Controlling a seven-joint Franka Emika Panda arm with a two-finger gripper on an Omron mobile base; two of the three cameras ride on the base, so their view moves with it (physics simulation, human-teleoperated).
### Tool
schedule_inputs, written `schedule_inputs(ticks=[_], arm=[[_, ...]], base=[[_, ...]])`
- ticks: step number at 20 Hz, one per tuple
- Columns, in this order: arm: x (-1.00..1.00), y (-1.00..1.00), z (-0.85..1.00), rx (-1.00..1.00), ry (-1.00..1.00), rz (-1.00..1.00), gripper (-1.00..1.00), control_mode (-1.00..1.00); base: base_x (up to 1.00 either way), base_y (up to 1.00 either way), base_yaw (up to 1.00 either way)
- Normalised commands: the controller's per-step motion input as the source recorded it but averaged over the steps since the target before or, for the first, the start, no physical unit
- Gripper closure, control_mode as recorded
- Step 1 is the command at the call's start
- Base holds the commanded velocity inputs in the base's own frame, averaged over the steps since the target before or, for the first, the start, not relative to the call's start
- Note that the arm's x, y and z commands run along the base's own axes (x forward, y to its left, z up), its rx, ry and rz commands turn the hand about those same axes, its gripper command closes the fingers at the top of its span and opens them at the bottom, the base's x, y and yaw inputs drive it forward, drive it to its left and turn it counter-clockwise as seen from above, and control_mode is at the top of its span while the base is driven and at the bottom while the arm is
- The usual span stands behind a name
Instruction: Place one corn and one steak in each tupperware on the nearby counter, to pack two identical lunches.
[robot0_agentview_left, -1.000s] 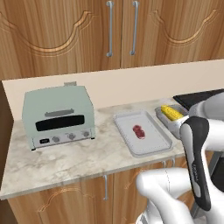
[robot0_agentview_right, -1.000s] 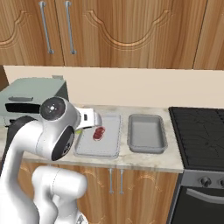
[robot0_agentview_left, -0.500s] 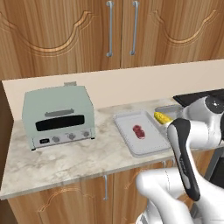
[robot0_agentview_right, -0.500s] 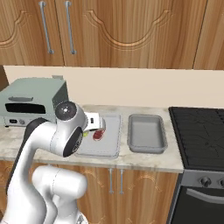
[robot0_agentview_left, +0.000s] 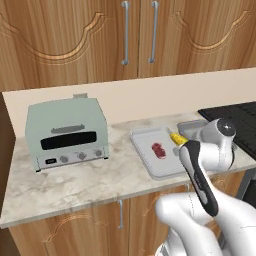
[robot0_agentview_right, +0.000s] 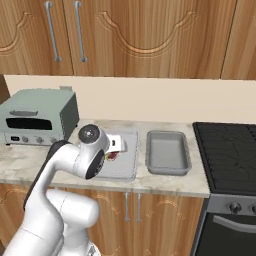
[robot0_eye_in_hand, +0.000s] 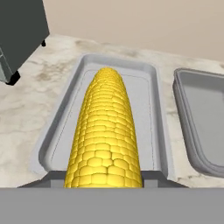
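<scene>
Your corn (robot0_eye_in_hand: 106, 135) sits lengthwise in the hand (robot0_eye_in_hand: 105, 180), which is closed on its near end, the cob hanging over the paler tupperware (robot0_eye_in_hand: 158, 131) on the tabletop (robot0_agentview_left: 90, 180). Judge it stiff, light and round, so liable to roll or pivot in a two-finger grip; the bumpy kernels should give some bite. Mid-cob would be the steadier hold. One steak (robot0_agentview_left: 158, 150) already lies in that tray; the darker tupperware (robot0_agentview_right: 168, 152) stands just beside it, near the stove.
</scene>
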Motion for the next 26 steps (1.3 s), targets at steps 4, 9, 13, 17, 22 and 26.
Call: schedule_inputs(ticks=[4,9,13,17,22,26], arm=[[0.56,-0.15,-0.48,0.00,0.01,0.00,1.00,-1.00],[0.51,-0.09,-0.43,0.00,0.02,0.00,1.00,-1.00],[0.45,-0.06,-0.45,0.00,0.03,0.00,1.00,-1.00],[0.43,0.00,-0.51,0.00,0.02,0.00,1.00,-1.00],[0.41,0.00,-0.49,0.00,0.02,0.00,1.00,-1.00],[0.36,0.00,-0.38,0.00,0.01,0.00,-1.00,-1.00]], base=[[0.00,0.00,0.00],[0.00,0.00,0.00],[0.00,0.00,0.00],[0.00,0.00,0.00],[0.00,0.00,0.00],[0.00,0.00,0.00]])
